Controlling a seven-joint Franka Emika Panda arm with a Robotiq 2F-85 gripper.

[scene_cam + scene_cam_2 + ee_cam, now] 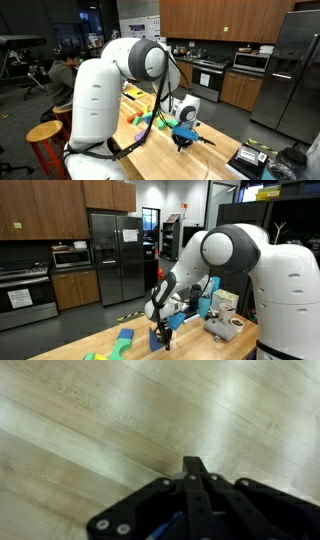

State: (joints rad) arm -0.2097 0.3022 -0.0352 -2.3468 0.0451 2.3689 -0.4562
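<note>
My gripper (195, 463) is shut, its black fingers pressed together, and I see nothing held between them. It points down at the light wooden table (90, 420), with its tip just above or on the surface. In both exterior views the gripper (182, 146) (160, 345) hangs over the middle of the table. A blue part shows at the wrist (184, 130). The nearest things are coloured blocks, green and blue (122, 340), a little to one side of the fingers with a blue one right against the gripper.
More coloured blocks (140, 118) lie on the table behind the arm. A grey object (222, 328) and a whitish box (205, 305) stand near the robot's base. A black device (250, 158) sits at the table's end. Wooden stools (45, 135) stand beside the table.
</note>
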